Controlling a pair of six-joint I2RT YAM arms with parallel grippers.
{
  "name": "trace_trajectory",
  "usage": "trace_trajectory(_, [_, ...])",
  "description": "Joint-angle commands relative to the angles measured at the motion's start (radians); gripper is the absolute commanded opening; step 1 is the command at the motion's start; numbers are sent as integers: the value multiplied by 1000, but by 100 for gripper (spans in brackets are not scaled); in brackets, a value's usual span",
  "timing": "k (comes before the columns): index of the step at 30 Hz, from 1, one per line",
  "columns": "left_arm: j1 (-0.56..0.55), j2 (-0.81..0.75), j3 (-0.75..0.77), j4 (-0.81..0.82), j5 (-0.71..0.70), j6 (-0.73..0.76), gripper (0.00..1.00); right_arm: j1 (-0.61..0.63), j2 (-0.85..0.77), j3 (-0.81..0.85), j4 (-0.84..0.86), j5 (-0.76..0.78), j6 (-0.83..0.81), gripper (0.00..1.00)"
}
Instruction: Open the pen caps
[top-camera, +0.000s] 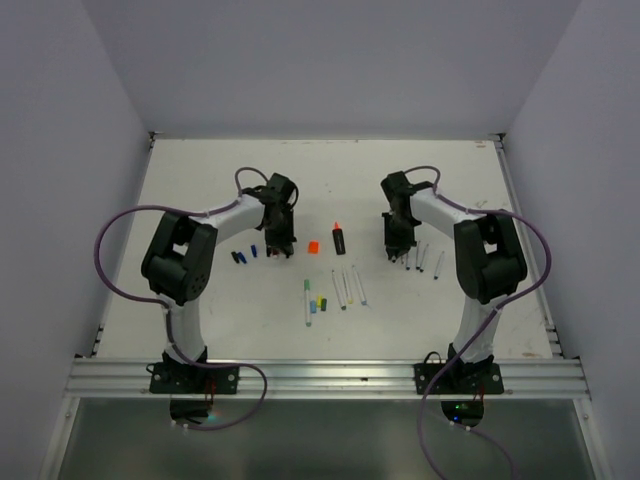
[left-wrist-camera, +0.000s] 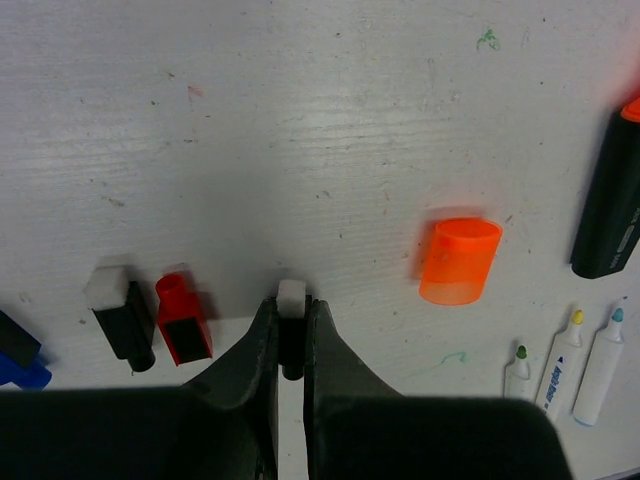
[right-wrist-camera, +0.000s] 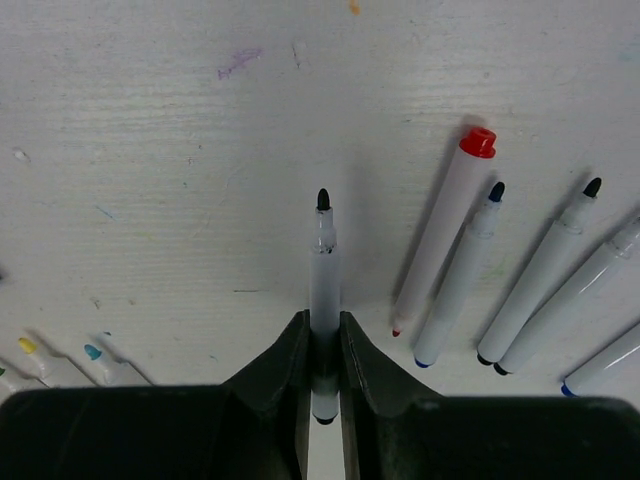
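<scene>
The left gripper (left-wrist-camera: 291, 312) is clamping a white-ended cap (left-wrist-camera: 290, 295), its jaws drawn in tight on the little tube's dark sides, low over the white table (left-wrist-camera: 300, 120); whether the cap is touching the surface cannot be told. Just to its left in the wrist view, a red cap (left-wrist-camera: 183, 318) and a black cap (left-wrist-camera: 122, 320) with a white end are lying side by side, and a blue cap (left-wrist-camera: 22, 370) is showing at the frame's edge beyond them. An orange cap (left-wrist-camera: 460, 260) is lying on its side to the right, well apart from the fingers. The black marker (left-wrist-camera: 608, 200) is lying farther right with its orange tip bare. The right gripper (right-wrist-camera: 323, 325) is gripping a black-tipped pen (right-wrist-camera: 323, 260) near the rear of its white barrel, jaws pressed to either side, the bare tip pointing away from the wrist. To the right of it, loose pens (right-wrist-camera: 540, 270) are lying fanned on the table, among them a red-ended pen (right-wrist-camera: 445, 230) and others with blue and black tips showing. From above, both arms are reaching to mid-table, with more uncapped pens (top-camera: 308, 300) lying between them, nearer the bases.
</scene>
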Motion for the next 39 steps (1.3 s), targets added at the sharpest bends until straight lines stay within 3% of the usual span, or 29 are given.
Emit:
trace_trajectory(1, [0, 9, 6, -70, -106, 28, 4, -5, 4, 12, 1, 54, -31, 16])
trace_trajectory(11, [-1, -26, -50, -97, -187, 36, 8, -5, 3, 6, 10, 47, -60, 32])
trace_trajectory(16, [0, -46, -67, -94, -207, 34, 16, -3, -63, 32, 4, 33, -72, 40])
trace_trajectory(21, [0, -57, -61, -95, -224, 38, 28, 14, -135, 102, -48, -5, -69, 42])
trace_trajectory(27, [-1, -82, -43, -103, -206, 34, 42, 161, -191, 214, -134, -24, -45, 44])
trace_trajectory(33, [-1, -143, -17, -120, -169, 28, 50, 282, -206, 186, -96, -149, 24, 45])
trace_trajectory(39, [-1, -160, 3, -147, -204, 31, 52, 295, -197, 146, -65, -179, 29, 45])
